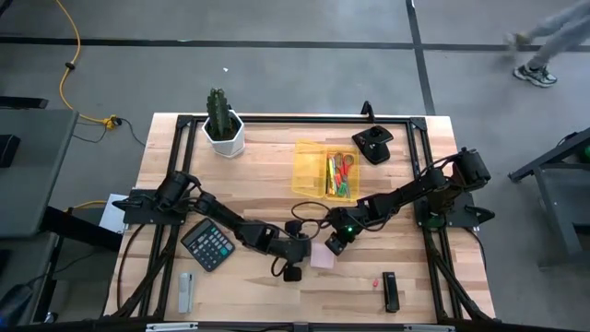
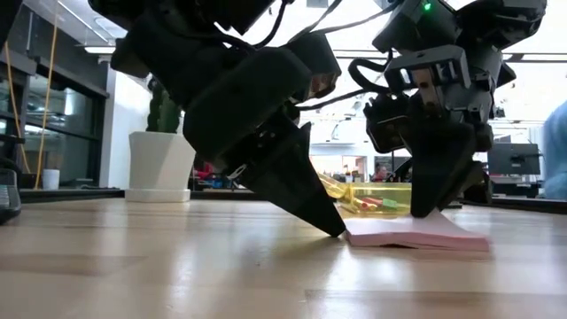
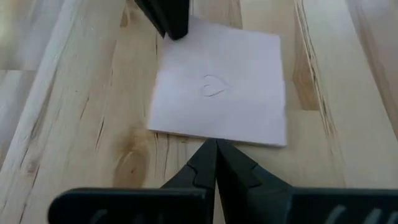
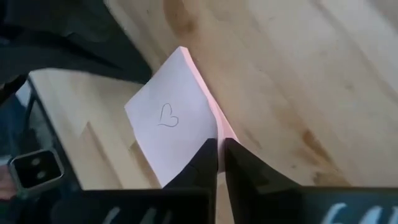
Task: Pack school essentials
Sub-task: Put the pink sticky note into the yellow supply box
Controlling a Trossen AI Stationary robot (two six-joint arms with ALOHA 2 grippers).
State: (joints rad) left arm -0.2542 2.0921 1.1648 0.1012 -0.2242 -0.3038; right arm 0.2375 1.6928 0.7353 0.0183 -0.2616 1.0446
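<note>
Pink sticky-note pad (image 3: 219, 90) with drawn heart, left claw (image 3: 216, 149) pressed together, right claw (image 4: 219, 144) pressed together at its edge

Sticky-note pad (image 1: 323, 255) between both grippers

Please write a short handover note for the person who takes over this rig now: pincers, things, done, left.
Left pincer: shut, tip at one edge of the pink sticky-note pad, holding nothing.
Right pincer: shut, tip on the pad's opposite edge.
Pad lies flat on the table, not lifted.
Done: scissors and pens already lie in the yellow tray.
Left: bring the pad to the tray.
</note>
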